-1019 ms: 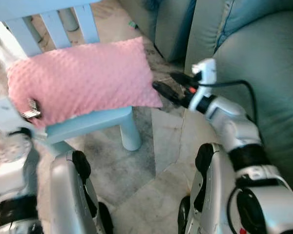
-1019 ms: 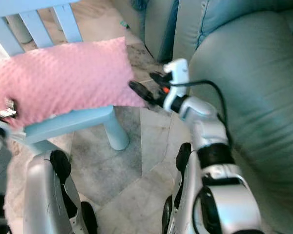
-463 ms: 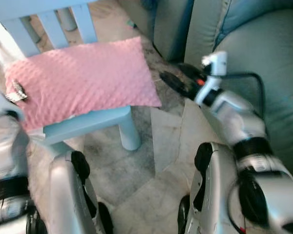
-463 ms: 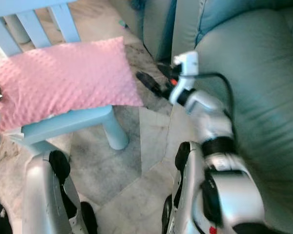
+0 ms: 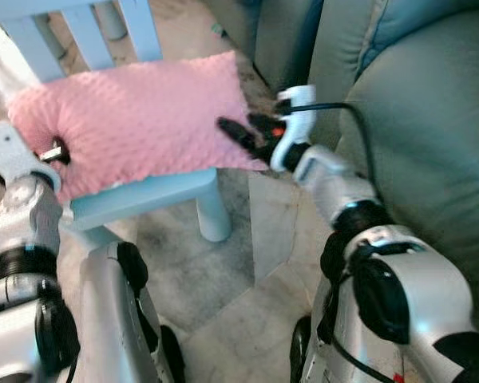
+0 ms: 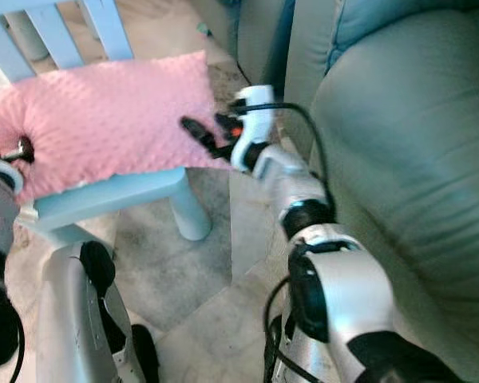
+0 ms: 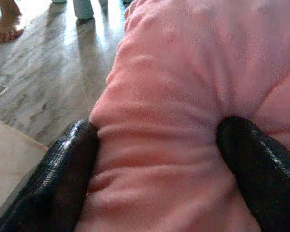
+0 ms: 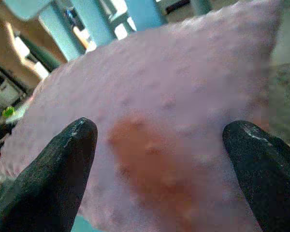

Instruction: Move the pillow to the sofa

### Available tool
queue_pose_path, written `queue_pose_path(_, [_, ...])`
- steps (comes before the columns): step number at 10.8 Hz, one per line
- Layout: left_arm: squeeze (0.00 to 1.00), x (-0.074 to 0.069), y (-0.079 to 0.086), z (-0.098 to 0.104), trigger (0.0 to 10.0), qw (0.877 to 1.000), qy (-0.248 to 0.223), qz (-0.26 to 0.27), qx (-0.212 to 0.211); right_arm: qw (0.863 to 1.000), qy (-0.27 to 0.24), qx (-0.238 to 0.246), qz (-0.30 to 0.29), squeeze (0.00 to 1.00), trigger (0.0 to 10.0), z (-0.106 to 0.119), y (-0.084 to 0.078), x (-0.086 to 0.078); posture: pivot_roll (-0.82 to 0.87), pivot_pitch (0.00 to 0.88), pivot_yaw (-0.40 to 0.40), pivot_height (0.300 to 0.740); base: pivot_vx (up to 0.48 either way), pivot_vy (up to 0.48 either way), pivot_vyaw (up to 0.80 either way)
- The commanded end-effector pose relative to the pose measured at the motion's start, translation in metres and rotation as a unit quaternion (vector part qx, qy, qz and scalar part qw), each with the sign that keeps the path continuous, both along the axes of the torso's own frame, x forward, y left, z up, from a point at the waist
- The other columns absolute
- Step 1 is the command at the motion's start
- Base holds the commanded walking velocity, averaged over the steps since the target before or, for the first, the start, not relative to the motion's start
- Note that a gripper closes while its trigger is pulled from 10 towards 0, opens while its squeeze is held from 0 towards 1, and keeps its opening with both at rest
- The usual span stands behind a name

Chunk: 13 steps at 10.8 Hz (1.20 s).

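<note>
A pink dimpled pillow (image 5: 136, 120) lies on the seat of a small light-blue chair (image 5: 144, 195). My left gripper (image 5: 54, 152) is at the pillow's left end. In the left wrist view the gripper (image 7: 157, 128) stands open, its fingers (image 7: 63, 169) pressed into the soft pillow (image 7: 183, 58) that bulges between them. My right gripper (image 5: 238, 125) is at the pillow's right end, over its corner. It is open too, and in the right wrist view the pillow (image 8: 174, 72) lies just ahead between the wide-spread fingers (image 8: 63, 164). The grey-green sofa (image 5: 415, 120) is on the right.
The chair's slatted back (image 5: 80, 28) rises behind the pillow. A marble floor (image 5: 247, 287) runs between the chair leg (image 5: 211, 215) and the sofa. My own silver legs (image 5: 116, 319) fill the lower edge. A person's bare foot (image 7: 7, 24) is on the floor beyond the chair.
My right gripper has swung left from beside the sofa onto the pillow's right corner. The left gripper has come in and pushed into the pillow's left end.
</note>
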State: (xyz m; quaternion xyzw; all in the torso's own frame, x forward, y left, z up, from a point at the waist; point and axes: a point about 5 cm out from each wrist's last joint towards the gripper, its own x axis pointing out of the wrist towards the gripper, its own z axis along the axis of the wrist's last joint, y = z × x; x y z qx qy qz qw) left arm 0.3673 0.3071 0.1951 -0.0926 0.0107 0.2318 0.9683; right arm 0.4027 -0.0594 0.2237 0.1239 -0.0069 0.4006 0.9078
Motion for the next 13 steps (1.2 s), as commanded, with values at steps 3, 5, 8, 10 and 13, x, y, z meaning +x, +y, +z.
queue_pose_path(3, [0.0, 0.005, -0.006, -0.009, 10.0, 0.999, 0.022, -0.025, -0.007, 1.0, -0.005, -0.028, -0.01, 0.0, 10.0, 0.0, 0.01, 0.0, 0.11, 0.351, -0.002, 0.319, 0.0, 0.0, 0.0])
queue_pose_path(5, [0.0, 0.009, -0.01, -0.006, 10.0, 0.999, 0.013, -0.039, -0.012, 0.998, 0.0, -0.024, -0.055, 0.0, 10.0, 0.005, 0.002, 0.005, 0.14, 0.347, 0.001, 0.319, 0.0, 0.0, 0.0])
queue_pose_path(8, [0.0, 0.009, -0.004, 0.005, 10.0, 0.999, -0.031, -0.033, -0.006, 0.994, -0.018, 0.032, -0.103, 0.0, 10.0, 0.033, -0.005, 0.013, 0.17, 0.337, 0.013, 0.319, 0.0, 0.0, 0.0])
queue_pose_path(10, [0.0, 0.008, -0.004, 0.001, 10.0, 0.999, -0.025, -0.035, -0.003, 0.992, -0.063, 0.055, -0.096, 0.0, 10.0, 0.057, -0.003, 0.013, 0.17, 0.336, 0.019, 0.319, 0.0, 0.0, 0.0])
queue_pose_path(13, [0.0, 0.008, -0.007, -0.005, 10.0, 0.999, -0.02, -0.047, -0.008, 0.993, -0.031, 0.017, -0.11, 0.0, 10.0, 0.034, -0.003, 0.013, 0.19, 0.341, 0.023, 0.319, 0.0, 0.0, 0.0])
